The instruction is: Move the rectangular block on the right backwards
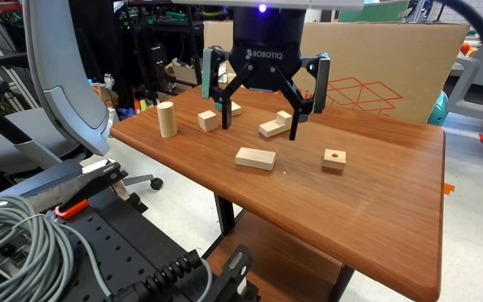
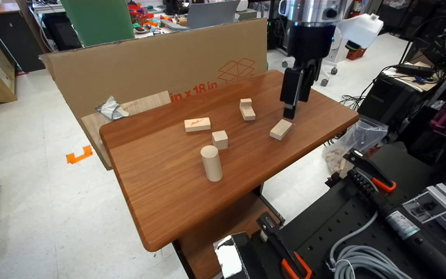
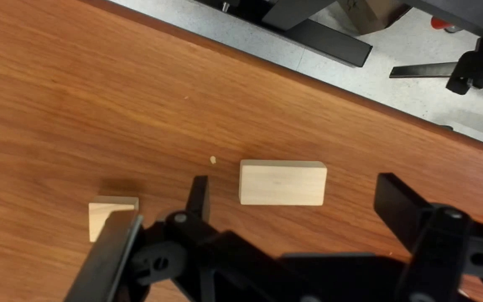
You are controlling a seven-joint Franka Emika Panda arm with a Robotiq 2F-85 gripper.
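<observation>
Fingers (image 1: pixel 226 117) stand wide apart, holding nothing, above the tabletop (image 1: pixel 375 201). We find the rectangular block (image 3: pixel 282 185) lying flat on it, below the fingers; in the wrist view it shows between the two tips, somewhat nearer the tip on that view's left. Its long axis runs along the line from tip to tip, so we judge that closing at this angle would meet the short ends rather than the long sides. The height over the block we put at several centimetres. On the surface, we note a pale crumb (image 3: pixel 213 160) just beside one end, the small block with a hole (image 1: pixel 334 159) well apart, and the stepped piece (image 1: pixel 274 126) on the side toward the cardboard (image 1: pixel 426 63); on the opposite side the tabletop ends near the rectangular block. Which way counts as backwards we cannot tell.
</observation>
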